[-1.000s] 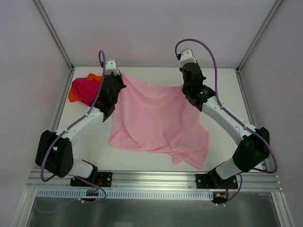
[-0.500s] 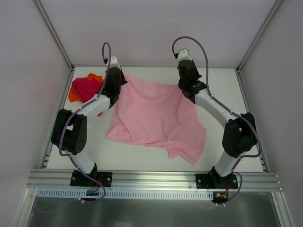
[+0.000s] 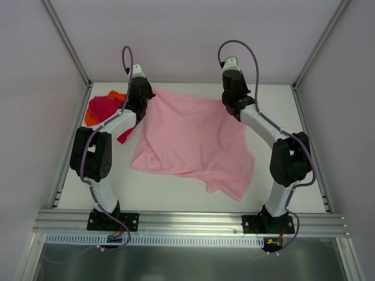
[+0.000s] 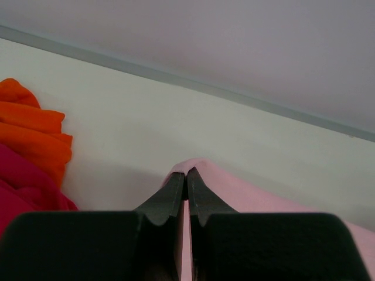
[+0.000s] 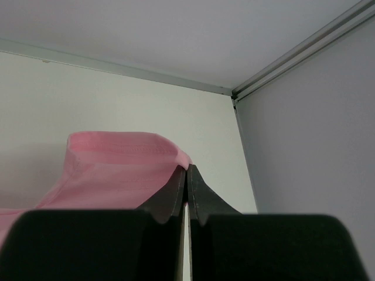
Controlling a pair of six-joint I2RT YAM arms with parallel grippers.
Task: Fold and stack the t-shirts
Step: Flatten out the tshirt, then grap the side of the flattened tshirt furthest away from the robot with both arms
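The light pink soft cloth t-shirt (image 3: 190, 140) is spread across the middle of the white table (image 3: 158, 196). One far corner is clamped between the closed jaws of the left gripper (image 4: 187, 173), the other between those of the right gripper (image 5: 187, 170). The crumpled magenta t-shirt (image 3: 104, 108) and orange t-shirt (image 3: 89, 120) are heaped together at the table's far left corner.

Light pink t-shirt (image 3: 190, 140), spread out, near hem rumpled, far corners clamped between the closed jaws of left gripper (image 3: 146, 93) and right gripper (image 3: 230, 100), magenta t-shirt (image 3: 104, 108) and orange t-shirt (image 3: 91, 119), bunched together, just left of left gripper.
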